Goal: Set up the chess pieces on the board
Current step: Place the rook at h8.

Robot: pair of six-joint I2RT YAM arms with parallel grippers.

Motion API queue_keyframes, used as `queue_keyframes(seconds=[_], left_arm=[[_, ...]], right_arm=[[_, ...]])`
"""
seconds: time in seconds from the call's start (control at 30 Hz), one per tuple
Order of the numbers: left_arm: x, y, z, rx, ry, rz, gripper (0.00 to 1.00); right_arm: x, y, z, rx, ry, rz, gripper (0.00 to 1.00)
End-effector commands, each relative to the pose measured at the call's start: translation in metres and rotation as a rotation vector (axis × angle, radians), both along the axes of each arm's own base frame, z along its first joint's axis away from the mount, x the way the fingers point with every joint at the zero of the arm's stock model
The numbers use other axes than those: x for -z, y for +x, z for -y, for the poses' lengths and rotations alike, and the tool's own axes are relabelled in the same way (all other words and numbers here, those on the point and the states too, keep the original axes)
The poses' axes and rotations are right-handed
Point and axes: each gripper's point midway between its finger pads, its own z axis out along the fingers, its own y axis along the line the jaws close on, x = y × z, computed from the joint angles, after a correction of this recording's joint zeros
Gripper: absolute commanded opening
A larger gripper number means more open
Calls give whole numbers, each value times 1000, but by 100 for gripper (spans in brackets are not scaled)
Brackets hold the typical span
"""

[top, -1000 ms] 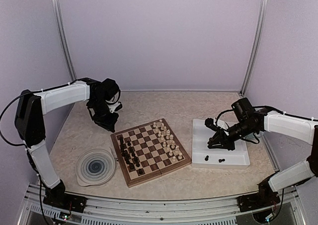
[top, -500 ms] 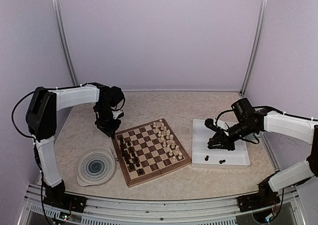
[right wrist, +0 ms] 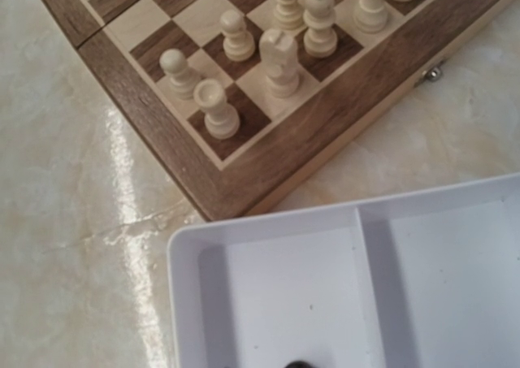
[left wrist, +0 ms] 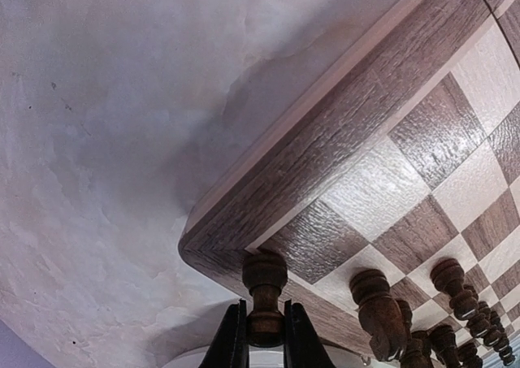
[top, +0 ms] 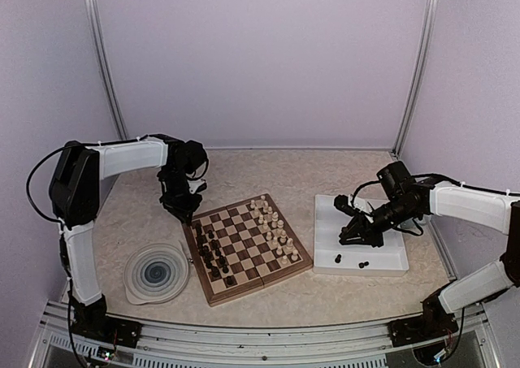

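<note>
Most chess pieces already stand on the board (top: pixel 244 246) at centre frame, a few dark strays (top: pixel 338 259) wait in the white tray (top: pixel 398 264) at right, the left gripper (left wrist: pixel 264 323) pinches a dark piece (left wrist: pixel 265 280) at the board's upper-left corner, and the right gripper (top: pixel 351 236) hangs closed over the tray, nothing visibly held.

Square checkered chessboard (left wrist: pixel 382 100) of glossy varnished wood, dark brown turned wooden chess pieces (left wrist: pixel 379 307) faintly polished, white rectangular tray (right wrist: pixel 268 230) of smooth plastic, pale marbled counter (right wrist: pixel 73 222) glossy.

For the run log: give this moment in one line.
left gripper shut on dark piece at board corner | right gripper shut over tray
</note>
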Motion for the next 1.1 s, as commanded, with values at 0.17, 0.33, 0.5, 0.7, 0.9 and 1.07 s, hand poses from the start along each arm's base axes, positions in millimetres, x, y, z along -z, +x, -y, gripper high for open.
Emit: queue_keyframes(seconds=[0.17, 0.33, 0.5, 0.7, 0.9, 1.07], left_arm=[[3, -2, 19, 36, -53, -28, 3], [4, -1, 18, 34, -45, -24, 4], [5, 0, 21, 41, -52, -23, 8], [3, 2, 24, 46, -56, -14, 9], [4, 1, 24, 49, -52, -17, 12], [-2, 9, 24, 37, -46, 21, 25]], right_arm=[[5, -3, 1, -7, 3, -26, 7], [6, -4, 1, -7, 2, -33, 7], [7, -4, 1, -8, 0, -33, 7], [8, -4, 1, -8, -1, -39, 7], [9, -4, 1, -8, -2, -43, 7], [9, -5, 1, -9, -2, -46, 7]])
